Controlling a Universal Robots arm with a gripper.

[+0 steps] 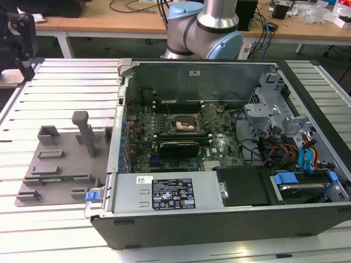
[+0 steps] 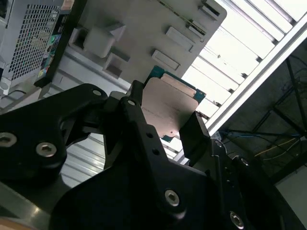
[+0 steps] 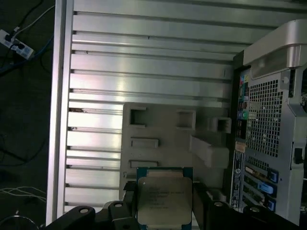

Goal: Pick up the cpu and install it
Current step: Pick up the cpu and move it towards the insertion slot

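The cpu (image 3: 164, 199) (image 2: 165, 108) is a flat square chip with a pale silver top and a green edge. My gripper (image 3: 164, 203) (image 2: 165, 117) is shut on it, one black finger (image 3: 127, 194) (image 2: 135, 98) on each of two opposite sides. In both wrist views the chip hangs in the air above the grey fixture plate (image 3: 163, 127) (image 2: 144, 28), well outside the case. The dark square socket (image 1: 184, 125) with its metal frame lies on the green motherboard inside the open computer case (image 1: 219, 74).
The grey fixture plate (image 1: 60, 164) lies on the slatted aluminium table (image 1: 66, 82), on the exterior view's left of the case, with upright posts (image 1: 82, 129). Cables and drive bays (image 1: 290, 142) crowd the case's right half. A black graphics card (image 1: 178, 147) sits beside the socket.
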